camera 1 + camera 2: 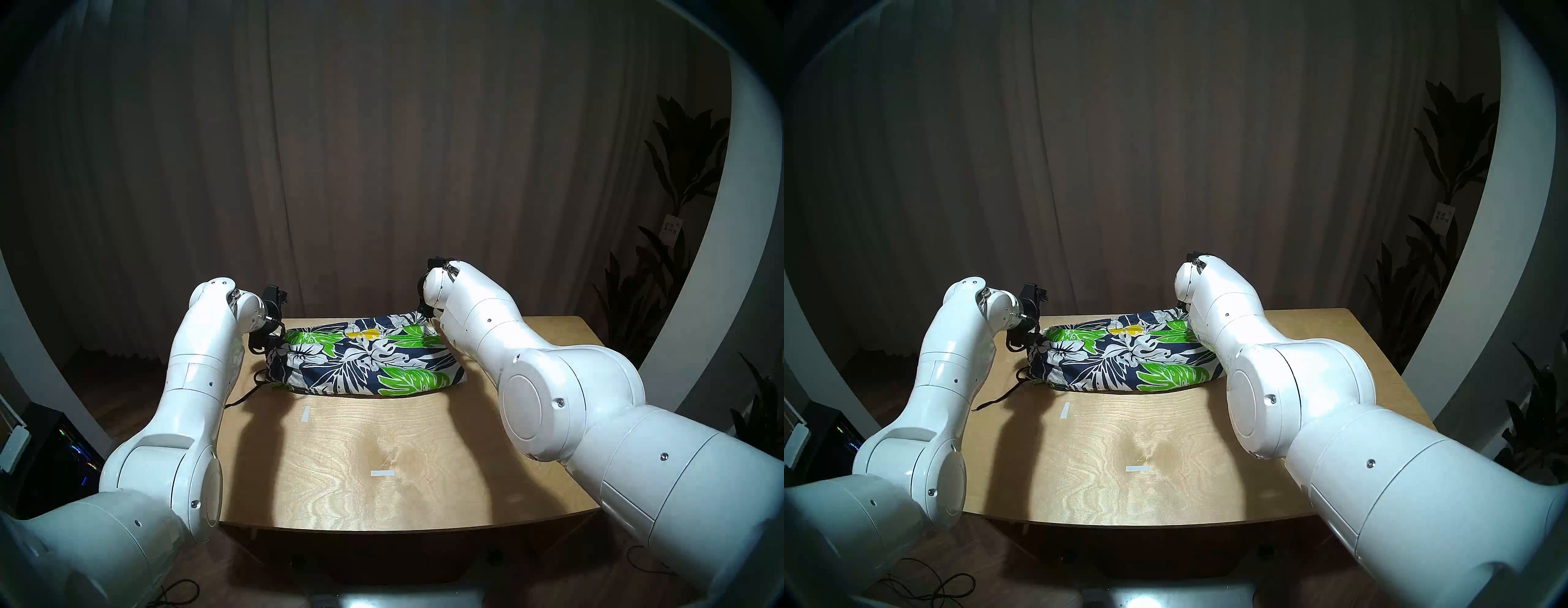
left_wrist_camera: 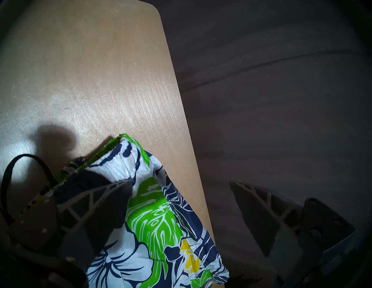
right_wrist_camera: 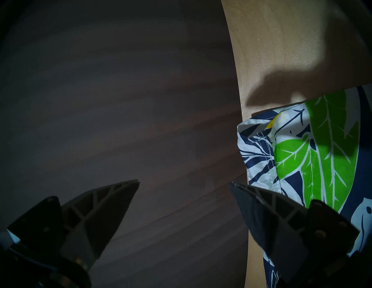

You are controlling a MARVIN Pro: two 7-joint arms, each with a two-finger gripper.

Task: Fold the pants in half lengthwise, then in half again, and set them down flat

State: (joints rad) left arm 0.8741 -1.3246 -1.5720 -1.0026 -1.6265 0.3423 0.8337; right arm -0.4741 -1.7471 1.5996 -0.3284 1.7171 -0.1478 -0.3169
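Floral pants (image 1: 365, 361) folded on wooden table (image 1: 382, 467)

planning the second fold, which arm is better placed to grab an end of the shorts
Left, probably: the left gripper is open with one finger above the shorts near the waistband. The right gripper is open mostly off the table.

— What colours are the shorts (image 1: 360, 361)?
— Navy, printed with white leaves and flowers, bright green leaves and a yellow patch; the drawstring (image 1: 1004, 392) is black.
— And around them?
— A pale wood-grain table (image 1: 403, 467) with two white tape strips (image 1: 382, 473), white arms, brown curtain (image 1: 339, 170).
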